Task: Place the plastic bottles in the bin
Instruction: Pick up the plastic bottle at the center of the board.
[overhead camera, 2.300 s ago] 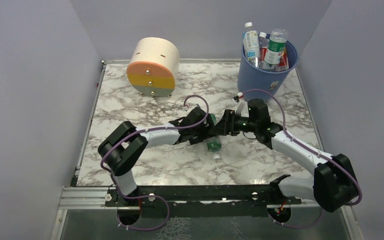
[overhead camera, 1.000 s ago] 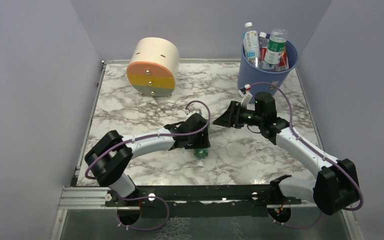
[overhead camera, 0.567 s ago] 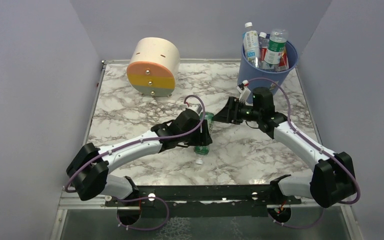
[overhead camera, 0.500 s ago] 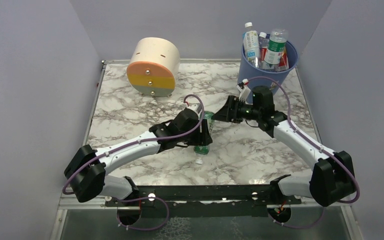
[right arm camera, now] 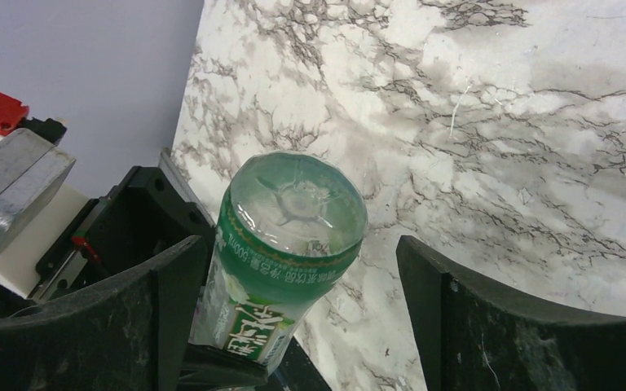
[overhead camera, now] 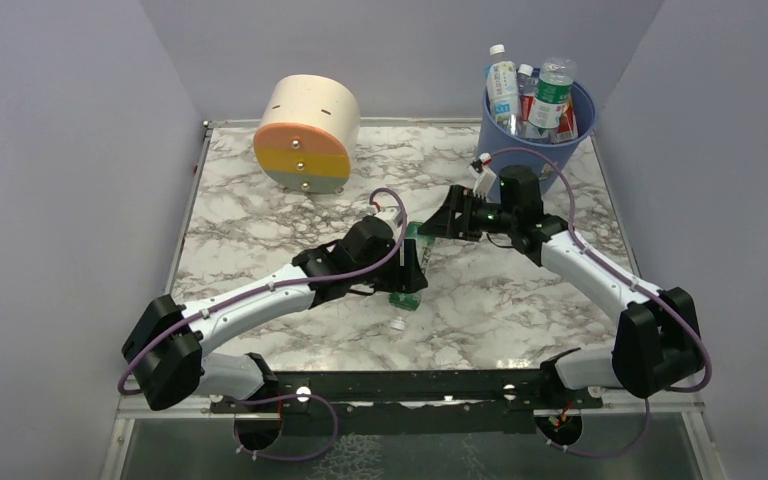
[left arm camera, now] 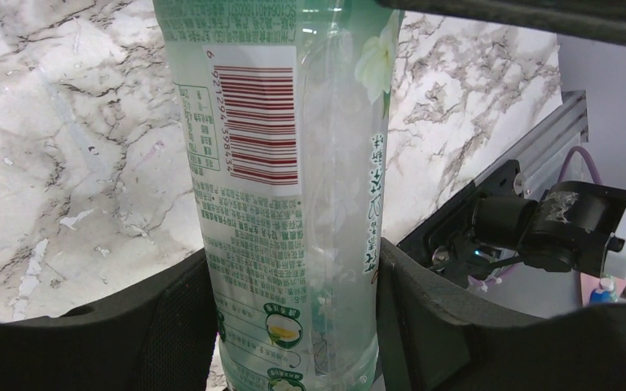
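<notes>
My left gripper (overhead camera: pixel 409 268) (left arm camera: pixel 293 326) is shut on a clear plastic bottle (overhead camera: pixel 406 298) (left arm camera: pixel 285 204) with a green label, held off the table with its white cap pointing at the near edge. My right gripper (overhead camera: pixel 432 224) (right arm camera: pixel 297 269) is open around the bottle's base (right arm camera: pixel 297 204). The base sits close to one finger (right arm camera: pixel 143 318), with a wide gap to the other finger (right arm camera: pixel 497 326). The blue bin (overhead camera: pixel 516 152) stands at the far right corner, and several bottles (overhead camera: pixel 552 95) stick out of its top.
A cream, orange and yellow cylinder (overhead camera: pixel 307 135) lies on its side at the far left of the marble table (overhead camera: pixel 260 230). Grey walls close in the left, right and far sides. A black rail (overhead camera: pixel 410 385) runs along the near edge.
My left arm has lifted the bottle to meet the right gripper. The right gripper has opened wider and moved farther out around the bottle's base.
</notes>
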Controlling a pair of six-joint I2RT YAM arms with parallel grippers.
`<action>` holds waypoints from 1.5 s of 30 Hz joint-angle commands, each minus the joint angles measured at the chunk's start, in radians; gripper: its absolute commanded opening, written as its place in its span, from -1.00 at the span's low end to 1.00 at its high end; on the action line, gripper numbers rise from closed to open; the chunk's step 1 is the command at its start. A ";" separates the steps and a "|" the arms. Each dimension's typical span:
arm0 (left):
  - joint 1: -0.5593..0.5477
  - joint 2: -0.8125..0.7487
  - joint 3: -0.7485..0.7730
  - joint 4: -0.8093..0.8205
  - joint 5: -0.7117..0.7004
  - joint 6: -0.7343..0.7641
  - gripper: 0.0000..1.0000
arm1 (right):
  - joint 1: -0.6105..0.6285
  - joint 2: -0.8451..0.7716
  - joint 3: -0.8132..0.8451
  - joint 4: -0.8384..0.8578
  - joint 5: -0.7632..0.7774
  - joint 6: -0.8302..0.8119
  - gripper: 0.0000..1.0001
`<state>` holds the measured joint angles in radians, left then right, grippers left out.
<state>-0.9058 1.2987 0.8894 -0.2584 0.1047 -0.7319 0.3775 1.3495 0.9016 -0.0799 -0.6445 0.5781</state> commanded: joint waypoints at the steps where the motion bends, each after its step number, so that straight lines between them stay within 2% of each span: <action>1: -0.007 -0.014 0.018 0.041 0.043 0.027 0.28 | -0.005 0.023 0.018 0.026 -0.033 0.003 0.80; 15: -0.010 0.028 0.042 0.090 0.079 0.028 0.28 | -0.004 0.068 0.002 0.102 -0.096 0.043 0.81; 32: -0.010 0.068 0.057 0.114 0.058 0.025 0.28 | -0.004 0.043 -0.050 0.126 -0.130 0.054 0.48; 36: -0.010 0.077 0.061 0.122 0.057 0.024 0.29 | -0.004 0.035 -0.062 0.131 -0.130 0.054 0.22; 45: -0.010 0.079 0.073 0.107 0.051 0.030 0.45 | -0.004 0.031 -0.054 0.128 -0.127 0.055 0.17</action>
<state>-0.9123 1.3769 0.9218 -0.1837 0.1627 -0.7139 0.3717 1.4063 0.8501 0.0319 -0.7319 0.6281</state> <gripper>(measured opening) 0.693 0.667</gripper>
